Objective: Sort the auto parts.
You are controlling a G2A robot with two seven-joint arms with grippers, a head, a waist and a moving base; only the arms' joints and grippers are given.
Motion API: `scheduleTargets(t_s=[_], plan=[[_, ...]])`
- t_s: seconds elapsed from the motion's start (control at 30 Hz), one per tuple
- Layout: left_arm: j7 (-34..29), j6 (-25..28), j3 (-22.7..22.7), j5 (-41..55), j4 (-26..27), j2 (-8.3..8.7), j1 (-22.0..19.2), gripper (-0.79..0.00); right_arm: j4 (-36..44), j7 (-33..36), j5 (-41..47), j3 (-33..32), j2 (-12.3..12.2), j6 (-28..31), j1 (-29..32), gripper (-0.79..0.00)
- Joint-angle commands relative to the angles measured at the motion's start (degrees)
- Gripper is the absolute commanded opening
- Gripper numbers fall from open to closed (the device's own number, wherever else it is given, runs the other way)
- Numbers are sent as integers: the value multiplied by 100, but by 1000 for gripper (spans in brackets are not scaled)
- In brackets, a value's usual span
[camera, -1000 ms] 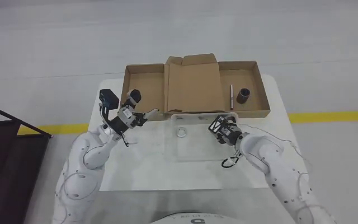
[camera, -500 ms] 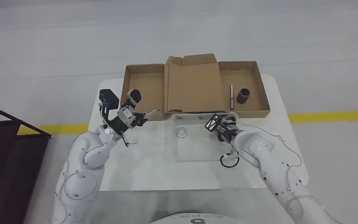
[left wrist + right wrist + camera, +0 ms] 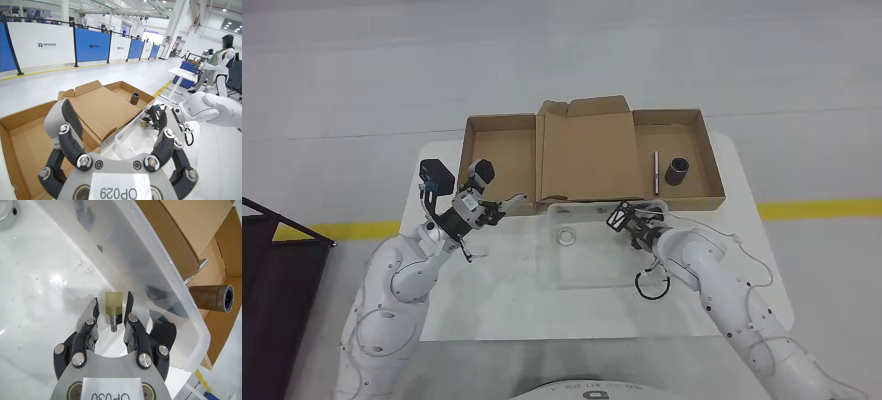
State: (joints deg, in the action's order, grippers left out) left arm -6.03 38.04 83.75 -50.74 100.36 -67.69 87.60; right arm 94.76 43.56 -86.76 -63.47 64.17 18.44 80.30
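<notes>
The clear bin (image 3: pixel 587 268) stands on the white counter (image 3: pixel 482 300), and everything else is placed from it

Inside the bin, close to its far right corner, is a small part (image 3: pixel 113 311) with a yellowish cap, a metal collar and a short threaded stud. The stud points back toward the right wrist. The right tool (image 3: pixel 113 296) reaches down into that same corner of the bin. It is released, with one ribbed finger on each side of the small part and a slim gap showing on both sides, so it does not grip the part. The part rests on the bin's floor

A metal ring (image 3: pixel 566 237) lies flat on the floor of the bin, in its left half, well apart from the small part

The cardboard box (image 3: pixel 587 150) sits just behind the bin, against its far wall. A folded flap covers the middle of the box, directly behind the bin. In the box section behind and to the right of the bin, a dark cylinder (image 3: pixel 678 170) stands with a thin metal pin (image 3: pixel 656 170) lying just beside it

The left tool (image 3: pixel 510 205) hangs off the bin's far left corner, by the front wall of the box's left section. It is released, with its fingers spread wide and nothing between them
</notes>
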Motion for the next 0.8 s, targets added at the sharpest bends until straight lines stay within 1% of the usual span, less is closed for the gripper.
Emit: scheduleTargets(t_s=[0.0, 0.07, 0.1, 0.23, 0.33, 0.4, 0.47, 0.53, 0.63, 0.7, 0.77], plan=[[0, 0, 0, 0, 0, 0, 0, 0, -27, 24, 20, 6, 5, 24, -23, -585], [0, 0, 0, 0, 0, 0, 0, 0, -48, 44, 28, 6, 9, 45, -38, -686], [0, 0, 0, 0, 0, 0, 0, 0, -53, 45, 26, 7, 10, 59, -40, -782], [0, 0, 0, 0, 0, 0, 0, 0, 63, -83, 207, -73, 5, 137, 7, -785], [0, 0, 0, 0, 0, 0, 0, 0, 398, -356, 801, -345, -29, 423, 189, -785], [0, 0, 0, 0, 0, 0, 0, 0, 647, -557, 1440, -612, -64, 745, 366, -785], [0, 0, 0, 0, 0, 0, 0, 0, 869, -728, 2249, -898, -102, 1159, 558, -785], [0, 0, 0, 0, 0, 0, 0, 0, 967, -900, 3340, -1196, -136, 1610, 718, -785], [0, 0, 0, 0, 0, 0, 0, 0, 928, -846, 5139, -1527, -188, 2150, 871, -785], [0, 0, 0, 0, 0, 0, 0, 0, 762, -529, 6640, -1622, -225, 2290, 870, -785], [0, 0, 0, 0, 0, 0, 0, 0, 535, 87, 8039, -1650, -275, 2214, 703, -785]])
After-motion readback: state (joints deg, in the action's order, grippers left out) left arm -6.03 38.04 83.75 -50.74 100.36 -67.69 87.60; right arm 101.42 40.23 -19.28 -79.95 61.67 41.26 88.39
